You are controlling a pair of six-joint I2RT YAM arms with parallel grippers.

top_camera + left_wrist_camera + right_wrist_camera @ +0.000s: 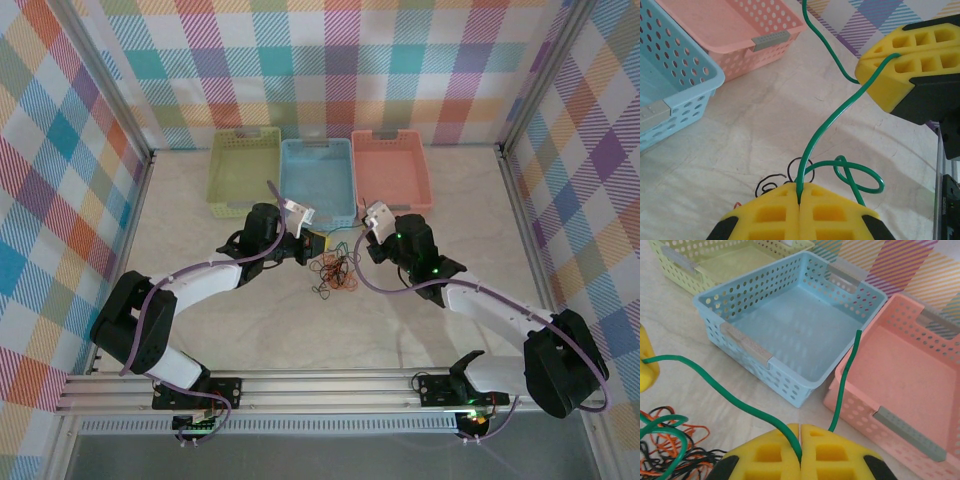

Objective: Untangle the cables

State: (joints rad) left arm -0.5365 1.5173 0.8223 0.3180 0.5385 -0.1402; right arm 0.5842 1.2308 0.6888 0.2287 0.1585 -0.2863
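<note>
Cables (335, 272) lay in loose orange-and-black tangle on table (260, 330), just in front of blue basket (317, 185), between two grippers. Green cable (832, 120) curved from left gripper (799, 197) up to right gripper (800, 432). Both sets of yellow pads were pressed together, each pinching green cable. Spare green loop curled beside left gripper. Pink basket (900, 370) and green basket (715, 260) flanked blue one.

Left hand (799, 199) closed, right hand (801, 434) closed, both near each other
</note>
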